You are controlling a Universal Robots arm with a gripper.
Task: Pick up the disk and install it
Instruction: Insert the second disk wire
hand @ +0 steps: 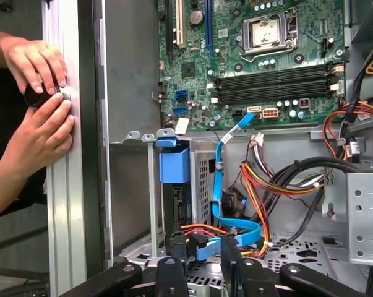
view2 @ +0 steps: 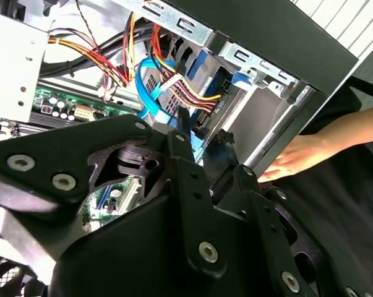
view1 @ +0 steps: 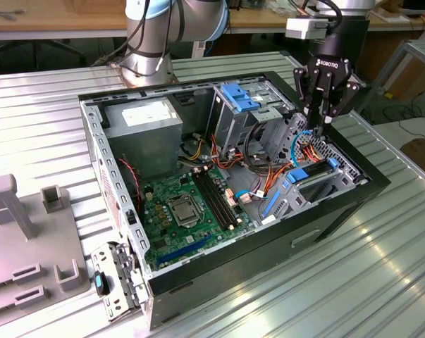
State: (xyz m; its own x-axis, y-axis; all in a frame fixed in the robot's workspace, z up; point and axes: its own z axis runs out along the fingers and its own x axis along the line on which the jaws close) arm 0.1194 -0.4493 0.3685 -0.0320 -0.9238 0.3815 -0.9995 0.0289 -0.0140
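The gripper (view1: 322, 118) hangs over the drive bay, at the exterior view's right, upper part of the frame. Its fingers (hand: 168, 267) have a small gap between them with the end of a blue cable in it.

The disk (hand: 174, 166) sits on its edge in the bay, just under the gripper. In the exterior view its blue frame shows right of the middle (view1: 311, 173). It looks like it is in its slot or close to it, but I cannot tell if it is pushed all the way in.

What could go wrong:

- The blue cable (hand: 219, 185) is between the fingers and a bunch of wires (hand: 268, 185) lies right beside them. I think a finger could hook one and pull it out.
- The bay is tight. If the gripper goes down a bit off, it could bump the metal wall or slip off the disk.
- A person's hands (hand: 38, 93) are beside the case (view1: 339, 204) near the bay. The arm could hit them, or they could shake the case and move the disk out of line.
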